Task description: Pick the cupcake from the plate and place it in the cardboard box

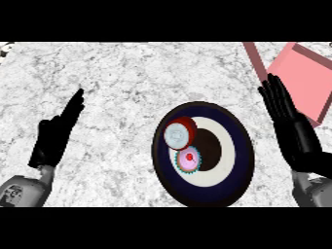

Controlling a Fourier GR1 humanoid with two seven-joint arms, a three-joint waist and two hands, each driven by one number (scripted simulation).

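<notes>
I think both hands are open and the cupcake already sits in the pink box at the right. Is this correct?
Not quite. Both hands, left hand and right hand, are open, but the head view shows the cupcake on the plate, not in the pink box at the right.

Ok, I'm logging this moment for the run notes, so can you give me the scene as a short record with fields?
surface: marble counter
plate: dark rim, centre of view
cupcake: on the plate, pink icing
other item on plate: red soda can, touching the cupcake's far side
box: pink, far right corner
left hand: open, left of plate, holding nothing
right hand: open, between plate and box, holding nothing
task progress: cupcake not yet picked
</notes>
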